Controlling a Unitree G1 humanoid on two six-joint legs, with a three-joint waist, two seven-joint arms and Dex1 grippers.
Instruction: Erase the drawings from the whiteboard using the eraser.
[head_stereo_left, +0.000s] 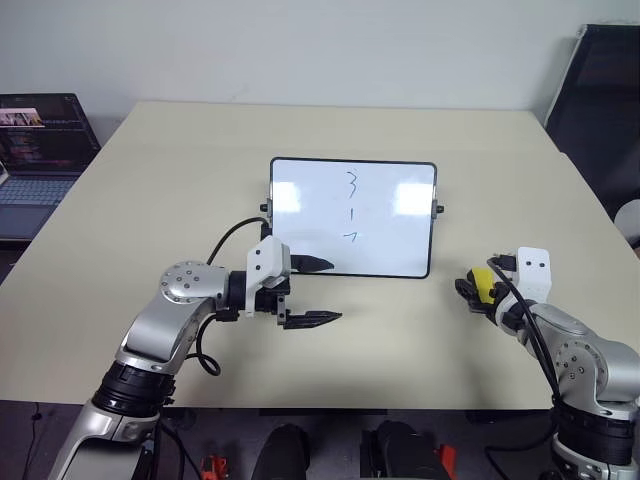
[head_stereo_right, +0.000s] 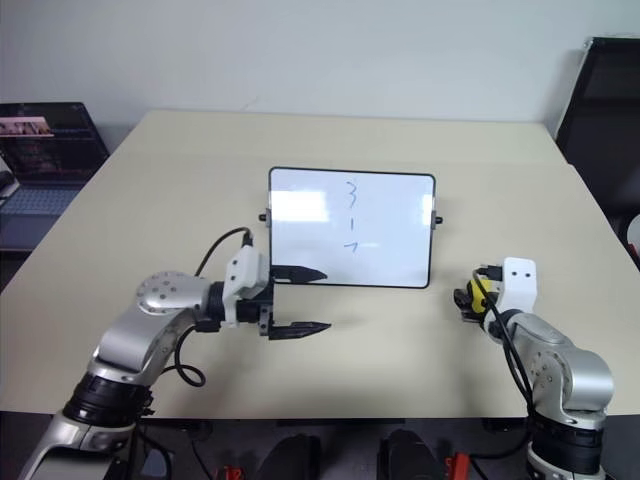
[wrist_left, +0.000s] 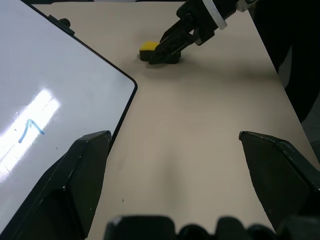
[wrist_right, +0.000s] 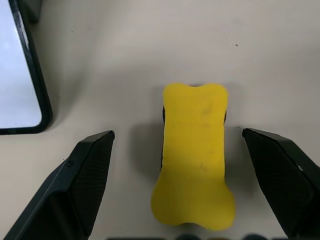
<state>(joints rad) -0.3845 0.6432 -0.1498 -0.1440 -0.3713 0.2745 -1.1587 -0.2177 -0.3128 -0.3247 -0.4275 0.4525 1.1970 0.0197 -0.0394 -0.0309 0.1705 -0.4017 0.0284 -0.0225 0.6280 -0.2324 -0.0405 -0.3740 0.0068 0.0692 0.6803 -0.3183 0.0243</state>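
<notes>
The whiteboard (head_stereo_left: 300, 230) stands propped up in the middle of the beige table (head_stereo_left: 200, 150). The drawings (head_stereo_left: 351, 212) run down its centre in a column of three blue-green marks. The yellow eraser (wrist_right: 195, 155) lies on the table to the right of the board's near right corner. My right gripper (wrist_right: 176, 134) is open, with one finger on each side of the eraser and a gap to both. My left gripper (head_stereo_left: 333, 291) is open just in front of the board's near left edge, pointing right and holding nothing. The left wrist view shows the lowest mark (wrist_left: 30, 129) and the eraser (wrist_left: 148, 47).
An open laptop (head_stereo_left: 40, 150) stands off the table's left side. A dark object (head_stereo_left: 600, 100) stands beyond the right edge. Bare table lies between the two grippers and behind the board.
</notes>
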